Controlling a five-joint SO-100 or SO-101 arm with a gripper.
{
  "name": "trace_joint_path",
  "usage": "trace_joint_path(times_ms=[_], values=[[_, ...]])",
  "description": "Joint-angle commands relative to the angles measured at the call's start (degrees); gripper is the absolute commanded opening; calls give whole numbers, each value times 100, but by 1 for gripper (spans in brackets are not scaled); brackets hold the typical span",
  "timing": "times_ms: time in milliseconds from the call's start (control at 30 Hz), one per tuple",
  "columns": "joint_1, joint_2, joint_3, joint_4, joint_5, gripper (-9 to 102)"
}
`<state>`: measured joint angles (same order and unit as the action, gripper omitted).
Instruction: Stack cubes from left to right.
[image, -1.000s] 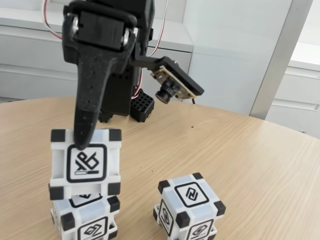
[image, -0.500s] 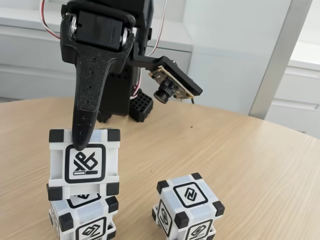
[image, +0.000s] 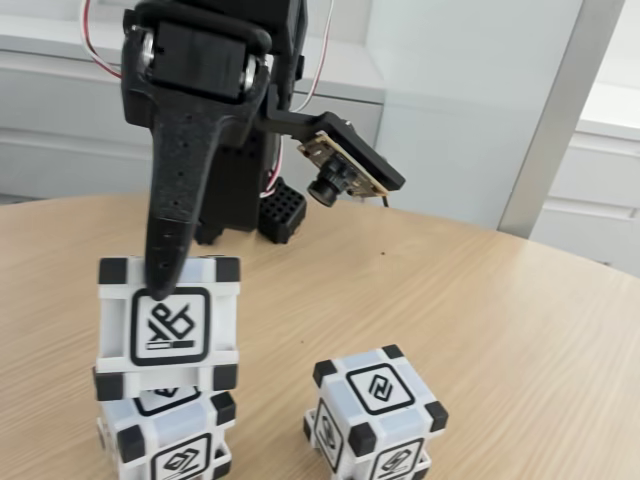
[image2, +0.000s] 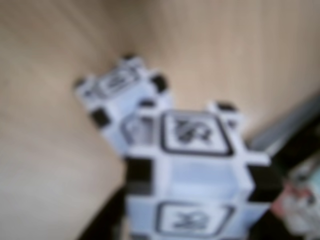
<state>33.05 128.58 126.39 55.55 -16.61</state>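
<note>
Near the table's (image: 480, 300) front edge in the fixed view, the gripper (image: 160, 285) holds the upper cube (image: 170, 325) in the air above the lower cube (image: 170, 440) (cut off below). Only one finger (image: 180, 190) shows. The third cube (image: 375, 410) sits apart, rightward. The wrist view is blurred.

Bare table (image: 500, 300) right of the lone cube (image: 375, 410); held cube above another, crowding the left.
</note>
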Motion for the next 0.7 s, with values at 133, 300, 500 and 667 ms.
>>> trace_joint_path(times_ms=[133, 300, 500, 667], values=[[53, 114, -62, 18, -9, 16], [53, 123, -114, 18, 35, 16], [53, 123, -141, 70, 62, 16], [53, 123, -141, 1011, -202, 16]])
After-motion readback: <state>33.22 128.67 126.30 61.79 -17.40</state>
